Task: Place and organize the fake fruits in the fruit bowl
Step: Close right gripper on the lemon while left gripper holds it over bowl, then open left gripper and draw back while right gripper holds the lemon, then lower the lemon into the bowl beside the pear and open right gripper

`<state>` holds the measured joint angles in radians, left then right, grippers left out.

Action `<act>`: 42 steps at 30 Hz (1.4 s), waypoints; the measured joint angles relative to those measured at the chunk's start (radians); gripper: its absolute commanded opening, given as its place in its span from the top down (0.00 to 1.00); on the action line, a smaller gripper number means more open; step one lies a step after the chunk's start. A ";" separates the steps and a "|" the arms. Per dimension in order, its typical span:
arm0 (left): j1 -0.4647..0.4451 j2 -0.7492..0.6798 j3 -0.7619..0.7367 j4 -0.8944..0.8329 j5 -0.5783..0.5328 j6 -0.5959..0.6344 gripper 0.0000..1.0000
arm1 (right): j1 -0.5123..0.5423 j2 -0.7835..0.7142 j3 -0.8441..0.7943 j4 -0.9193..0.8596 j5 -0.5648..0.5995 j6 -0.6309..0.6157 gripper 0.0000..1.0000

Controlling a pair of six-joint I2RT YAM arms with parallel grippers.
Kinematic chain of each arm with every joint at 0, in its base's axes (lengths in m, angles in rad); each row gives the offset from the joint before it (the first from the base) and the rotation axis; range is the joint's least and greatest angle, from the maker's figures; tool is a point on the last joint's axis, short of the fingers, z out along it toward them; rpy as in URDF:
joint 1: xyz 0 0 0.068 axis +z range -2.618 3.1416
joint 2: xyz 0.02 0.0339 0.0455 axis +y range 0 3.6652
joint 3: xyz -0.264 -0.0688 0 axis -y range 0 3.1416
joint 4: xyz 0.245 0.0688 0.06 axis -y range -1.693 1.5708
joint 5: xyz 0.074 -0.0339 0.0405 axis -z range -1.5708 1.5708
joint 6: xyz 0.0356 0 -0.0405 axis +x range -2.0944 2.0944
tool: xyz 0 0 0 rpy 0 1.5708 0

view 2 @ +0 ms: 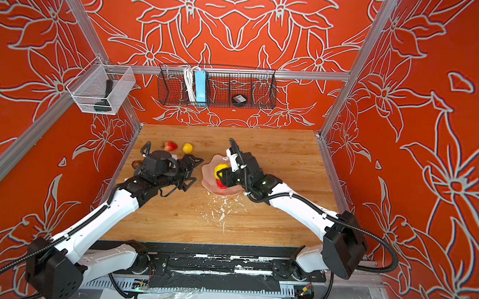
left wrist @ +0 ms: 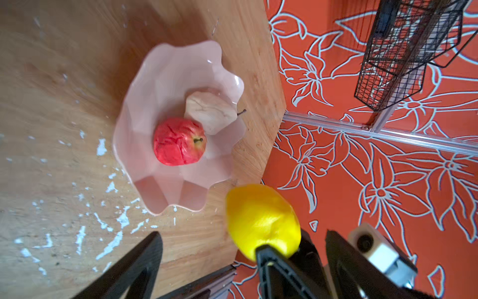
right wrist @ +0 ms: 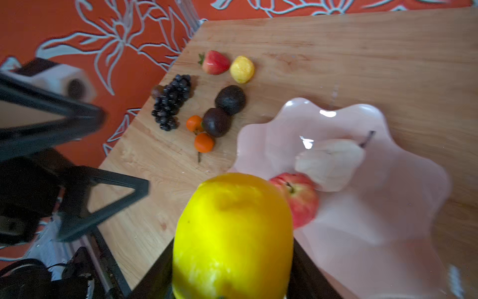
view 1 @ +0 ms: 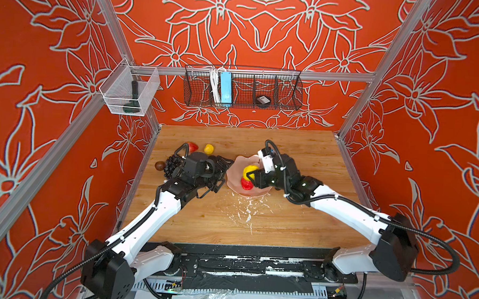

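Over the bowl (left wrist: 160, 85), about mid-bowl in both top views: right gripper (view 1: 251, 173) has its fingers (right wrist: 155, 279) clamped on the big lemon (right wrist: 232, 233). The lemon is raised, clear of bowl and surface (view 1: 301, 172).

Key relation: the drop spot is straight below the fingers. The lemon's long axis runs out along the fingers. It is pinched near the wrist-side end, and the free end points toward the left gripper (view 2: 195, 172). The apple (left wrist: 179, 141) sits just under and beside the lemon, with the pear (left wrist: 209, 111) against it further in. Together they fill the bowl's middle. Judgement: a straight release likely lands on the apple and rolls, so shift over bare pink first.

Left gripper: fingers (right wrist: 139, 187) spread wide and empty. It sits just beside the bowl's left rim, apart from the lemon.

Not yet in the bowl, all on the left arm's side of the surface:
- strawberry (right wrist: 215, 62)
- small lemon (right wrist: 242, 69)
- grapes (right wrist: 170, 102)
- avocados (right wrist: 230, 99), two
- oranges (right wrist: 204, 142), two
- brown piece (view 1: 158, 165)

The left arm is the nearer one for these. Avocados and oranges show only in the right wrist view. In the top views the left arm covers them.

Writing: none legible. The black puck (view 1: 262, 99) in the wire basket (view 1: 287, 99) has a white label, too small to read. The blue strip (view 1: 225, 88) beside it shows no text.
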<state>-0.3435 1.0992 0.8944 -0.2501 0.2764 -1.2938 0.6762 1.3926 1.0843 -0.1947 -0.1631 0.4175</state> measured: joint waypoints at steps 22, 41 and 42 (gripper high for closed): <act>0.154 -0.204 -0.072 -0.229 -0.111 0.272 0.02 | -0.149 0.291 0.199 -0.369 -0.117 -0.056 0.56; 0.192 -0.222 -0.104 -0.228 -0.077 0.281 0.02 | -0.167 0.393 0.199 -0.259 -0.083 0.043 0.55; 0.193 -0.223 -0.105 -0.228 -0.076 0.281 0.02 | -0.167 0.398 0.199 -0.257 -0.079 0.047 0.55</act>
<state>-0.1505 0.8764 0.7898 -0.4782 0.2005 -1.0130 0.5095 1.7908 1.2831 -0.4515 -0.2420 0.4641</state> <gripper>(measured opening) 0.981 0.571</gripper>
